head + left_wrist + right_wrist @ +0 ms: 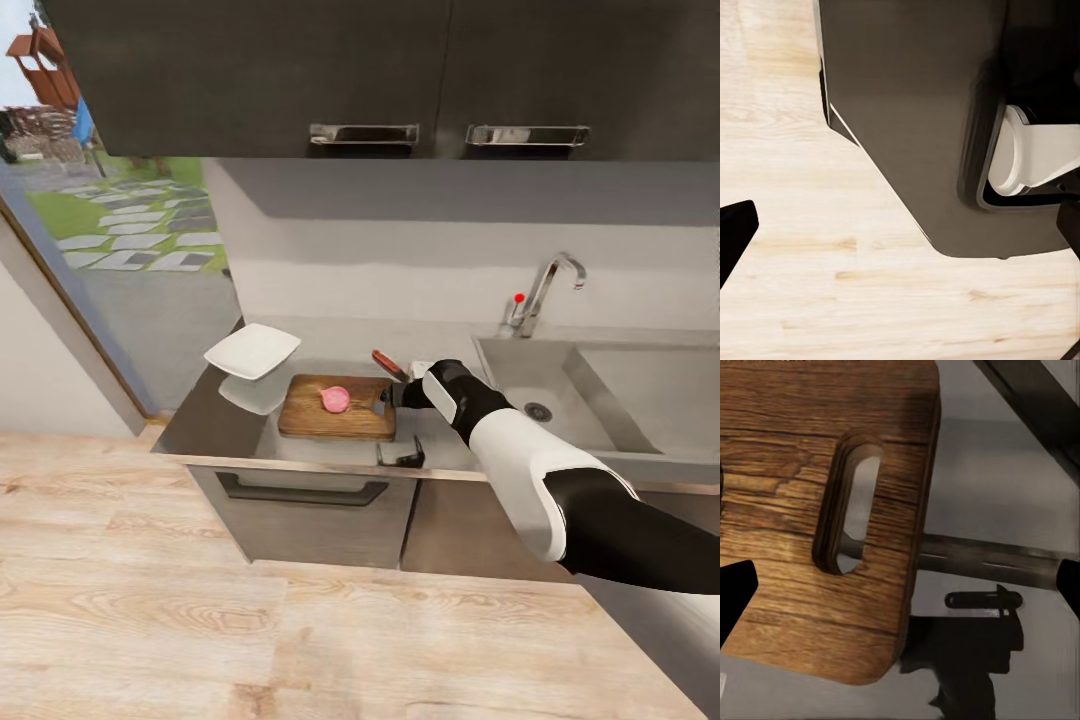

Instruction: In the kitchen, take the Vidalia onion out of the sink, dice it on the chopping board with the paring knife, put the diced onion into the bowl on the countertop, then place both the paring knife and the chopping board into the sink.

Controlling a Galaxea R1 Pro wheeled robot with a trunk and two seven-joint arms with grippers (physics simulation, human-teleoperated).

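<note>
The pink-red Vidalia onion [336, 399] sits whole on the brown chopping board [337, 408] on the grey countertop [210, 420]. My right gripper [384, 401] hangs low over the board's right end, open, holding nothing. In the right wrist view its dark fingertips [735, 594] straddle the board's slot hole [849, 510]. The paring knife lies just behind the gripper, red-brown handle [387, 364] pointing away; its dark blade [990, 559] slants away to the right, clear of the board's edge. The white bowl [252, 350] stands left of the board. The sink [600, 400] is to the right. My left gripper [900, 232] is open above the floor.
The chrome tap [547, 290] with its red knob [519, 297] stands behind the sink. Dark upper cabinets [400, 70] hang overhead. A window [120, 200] is at the left, beyond the counter's end. Light wood floor [200, 620] lies in front of the counter.
</note>
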